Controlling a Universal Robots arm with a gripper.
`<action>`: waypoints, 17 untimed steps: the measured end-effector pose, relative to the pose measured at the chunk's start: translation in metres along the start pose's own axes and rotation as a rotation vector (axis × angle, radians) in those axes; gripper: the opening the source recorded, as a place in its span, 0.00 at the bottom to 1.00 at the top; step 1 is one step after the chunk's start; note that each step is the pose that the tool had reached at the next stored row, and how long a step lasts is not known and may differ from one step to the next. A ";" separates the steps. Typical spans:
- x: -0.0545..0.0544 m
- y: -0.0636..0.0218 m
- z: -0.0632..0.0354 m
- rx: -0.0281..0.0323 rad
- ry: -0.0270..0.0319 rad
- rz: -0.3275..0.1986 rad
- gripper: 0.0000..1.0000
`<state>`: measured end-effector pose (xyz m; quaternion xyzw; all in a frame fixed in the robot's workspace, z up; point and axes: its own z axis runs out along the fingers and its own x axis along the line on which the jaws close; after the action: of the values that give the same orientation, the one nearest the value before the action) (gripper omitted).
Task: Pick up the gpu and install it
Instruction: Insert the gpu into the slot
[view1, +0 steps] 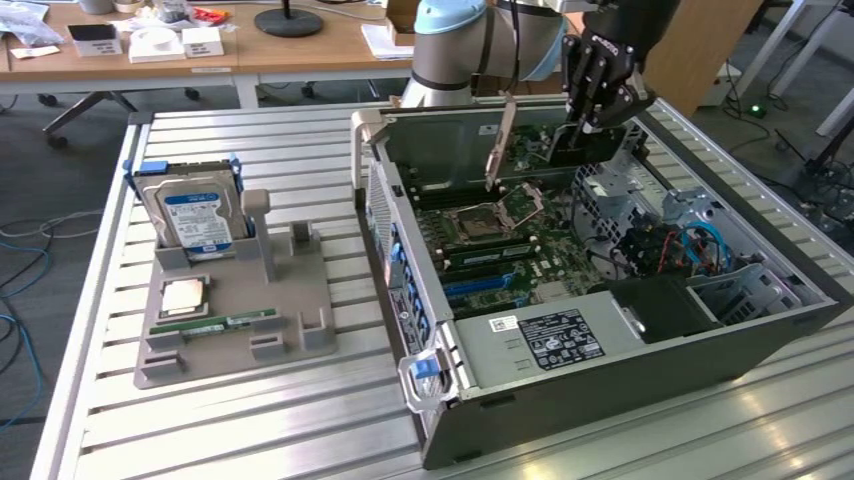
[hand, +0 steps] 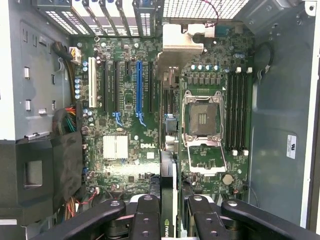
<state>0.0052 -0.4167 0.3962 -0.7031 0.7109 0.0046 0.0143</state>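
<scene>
Pretty bright, even light in our exterior view: soft sheen on the metal worktop (view1: 200, 430), hardly any hard shadows. Wrist view's dimmer for us, with the motherboard (hand: 125, 150) evenly lit, the fingers (hand: 145, 217) near-black and the grille (hand: 200, 7) blown out white.

Hard drive (view1: 198, 215) upright in grey holder (view1: 296, 300); memory stick (view1: 214, 325) and processor chip (view1: 182, 295) flat on it, atop slatted table (view1: 240, 430).

We seem to be in a robotics lab or electronics workshop. A slatted metal desk (view1: 267, 430) carries an opened computer case (view1: 601, 370) and a grey parts fixture (view1: 300, 300). A robot arm (view1: 461, 40) stands at its far edge. Beyond are wooden desks (view1: 334, 50), and cables (view1: 20, 240) trail over the floor at the exterior view's left.
</scene>
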 end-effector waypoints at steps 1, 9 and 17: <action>0.000 0.0000 0.0000 0.0000 0.0001 0.000 0.26; 0.000 0.0022 0.0001 0.0003 -0.0002 0.000 0.26; 0.000 0.0090 0.0001 0.0008 -0.0002 0.000 0.26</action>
<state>-0.0037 -0.4162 0.3960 -0.7031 0.7109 0.0044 0.0147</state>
